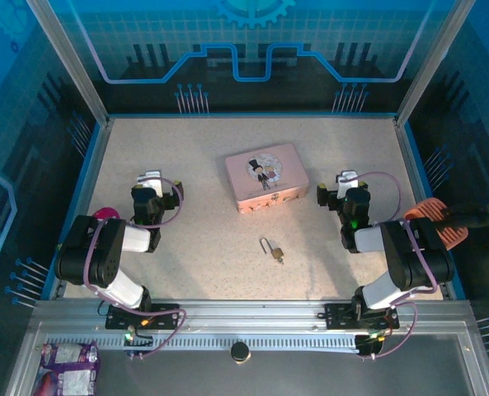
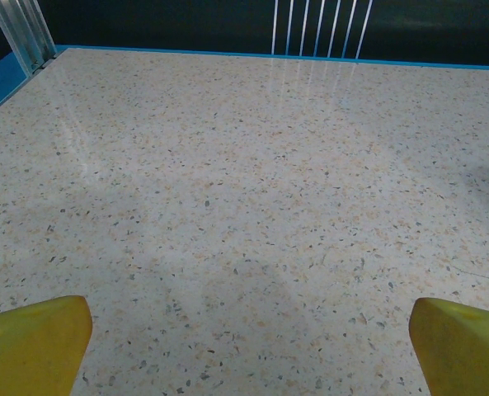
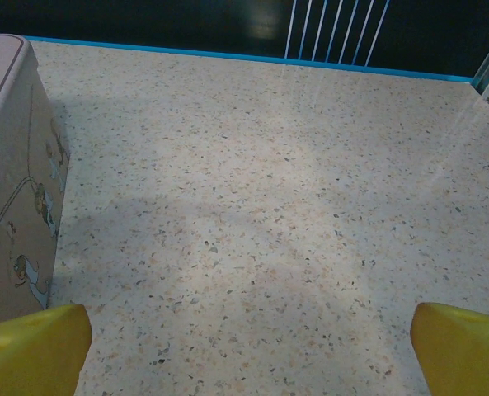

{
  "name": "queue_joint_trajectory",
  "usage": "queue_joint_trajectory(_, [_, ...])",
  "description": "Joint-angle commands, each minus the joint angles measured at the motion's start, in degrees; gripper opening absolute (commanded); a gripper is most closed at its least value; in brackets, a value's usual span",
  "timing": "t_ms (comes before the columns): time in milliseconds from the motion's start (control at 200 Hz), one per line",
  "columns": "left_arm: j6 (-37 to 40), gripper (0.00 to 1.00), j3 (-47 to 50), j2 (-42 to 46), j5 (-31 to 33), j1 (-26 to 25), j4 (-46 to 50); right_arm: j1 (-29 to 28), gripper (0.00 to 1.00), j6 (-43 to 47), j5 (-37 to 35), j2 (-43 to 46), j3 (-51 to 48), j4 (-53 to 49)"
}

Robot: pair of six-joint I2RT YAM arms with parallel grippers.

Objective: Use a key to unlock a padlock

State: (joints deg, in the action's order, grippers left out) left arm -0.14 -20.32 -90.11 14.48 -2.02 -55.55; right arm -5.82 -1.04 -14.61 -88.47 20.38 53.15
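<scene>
A pink rectangular tin (image 1: 266,177) with a cartoon couple on its lid sits closed just above the middle of the overhead frame, its contents hidden; it rests on a speckled beige table (image 1: 186,239) walled by blue patterned panels (image 1: 252,41); the padlock (image 1: 273,250), tiny, brass-gold with a thin silver shackle, lies below the tin at centre frame, apart from both arms; the left gripper (image 1: 151,178) at left and the right gripper (image 1: 346,179) at right both have yellow fingers (image 2: 30,342) spread wide, grasping nothing.

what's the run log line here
left gripper: open, empty; right gripper: open, empty; small brass padlock with silver shackle: on speckled table between arms, untouched
</scene>
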Motion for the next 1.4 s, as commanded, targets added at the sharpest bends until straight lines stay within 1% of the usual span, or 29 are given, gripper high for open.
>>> queue_joint_trajectory(0, [-1.20, 0.99, -0.56, 0.98, -1.04, 0.35, 0.05, -0.02, 1.00, 0.06, -1.34, -0.13, 1.07, 1.36])
queue_joint_trajectory(1115, [-1.19, 0.99, -0.51, 0.97, -1.04, 0.35, 0.08, -0.01, 1.00, 0.07, -1.38, -0.22, 1.11, 1.23])
queue_joint_trajectory(1230, [-1.19, 0.99, -0.51, 0.97, -1.03, 0.31, 0.01, 0.82, 1.00, -0.61, 0.37, -0.04, 1.46, 0.09])
queue_joint_trajectory(1395, [-1.18, 0.99, -0.51, 0.98, -1.03, 0.35, 0.05, 0.82, 1.00, -0.46, 0.45, -0.03, 1.23, 0.64])
